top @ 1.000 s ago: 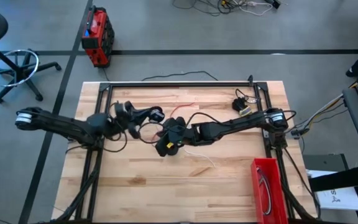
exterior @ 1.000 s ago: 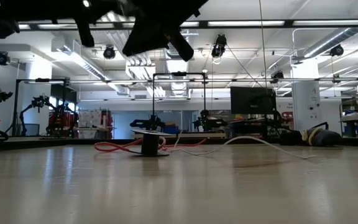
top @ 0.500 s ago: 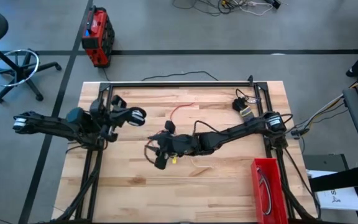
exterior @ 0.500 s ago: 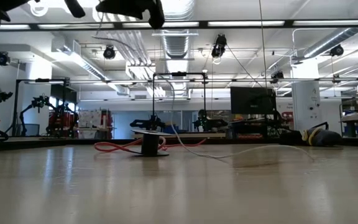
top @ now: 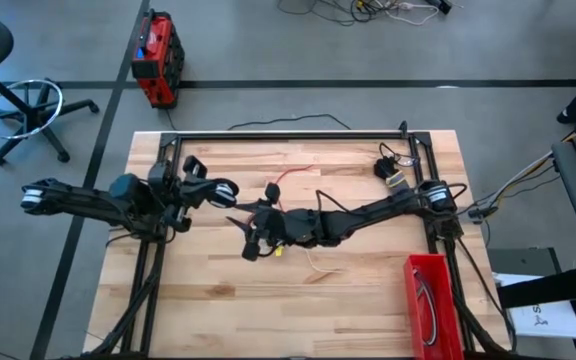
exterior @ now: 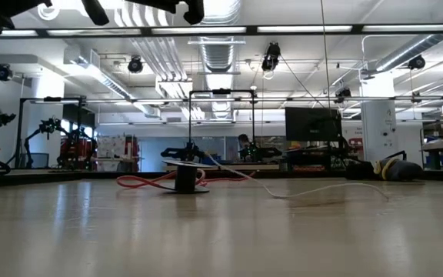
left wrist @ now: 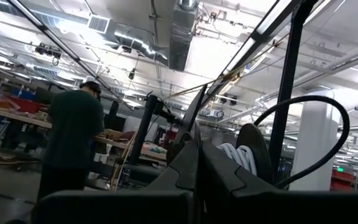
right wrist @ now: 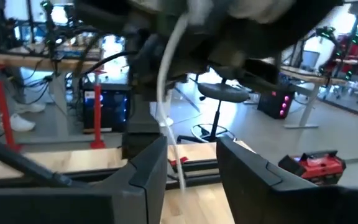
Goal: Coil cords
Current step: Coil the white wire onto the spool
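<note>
Left gripper [top: 226,188] back toward table middle, after pulling away half second ago; fingers pressed together on black spool with white cord wound on it. Right gripper [top: 252,240] up and nearer left one, jaws apart, white cord [right wrist: 169,93] running loose between them. White tail [top: 318,262] trails on table [top: 368,300]; red cord [exterior: 141,182] lies farther back. Reads as setup for another wrap

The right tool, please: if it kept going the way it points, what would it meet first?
Probably the left tool holding the white cord, just ahead of the right tool; depth is unclear.
</note>
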